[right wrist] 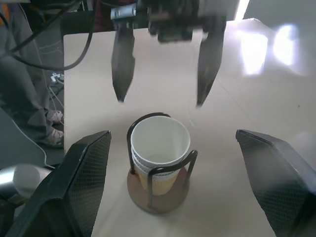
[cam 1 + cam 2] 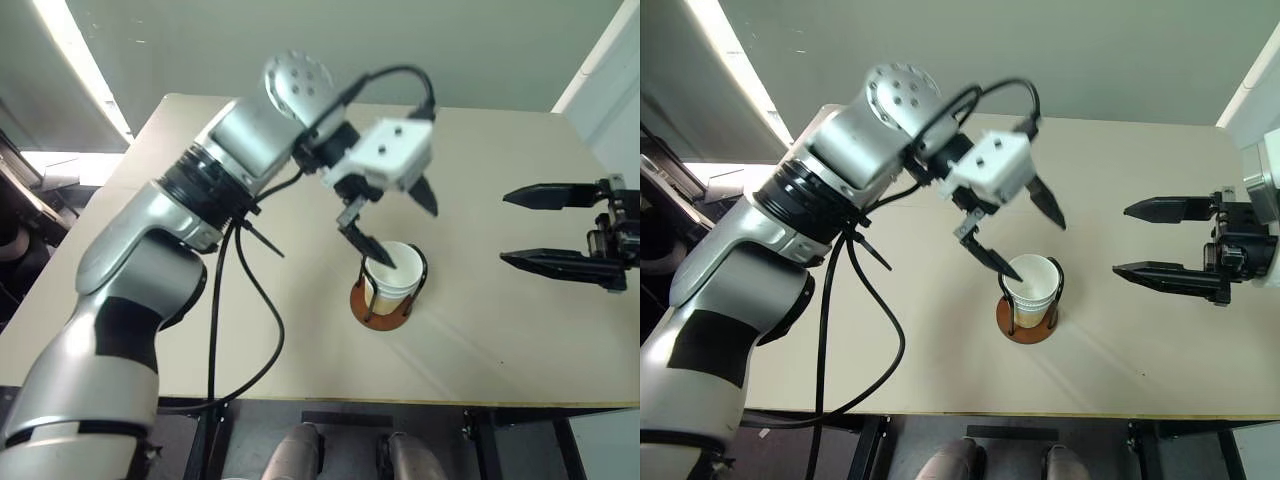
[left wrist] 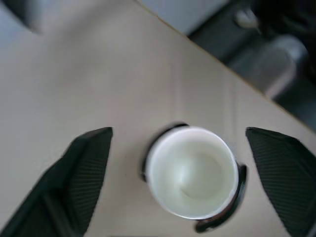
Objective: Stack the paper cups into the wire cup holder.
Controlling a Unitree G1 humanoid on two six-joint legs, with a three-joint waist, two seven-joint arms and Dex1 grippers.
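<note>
Right wrist view: smooth nested paper cups [image 1: 160, 148] inside thin-looped wire cup holder [image 1: 157, 195].

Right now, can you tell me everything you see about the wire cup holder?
The wire cup holder has a round reddish-brown base, wooden-looking, with two thin black wire loops standing upright from it. It stands upright on the pale table, near the front edge. The paper cups sit nested inside it between the loops, white inside, tan lower down. The left gripper hangs open just above it, not touching; the right gripper is open, off to the side.
</note>
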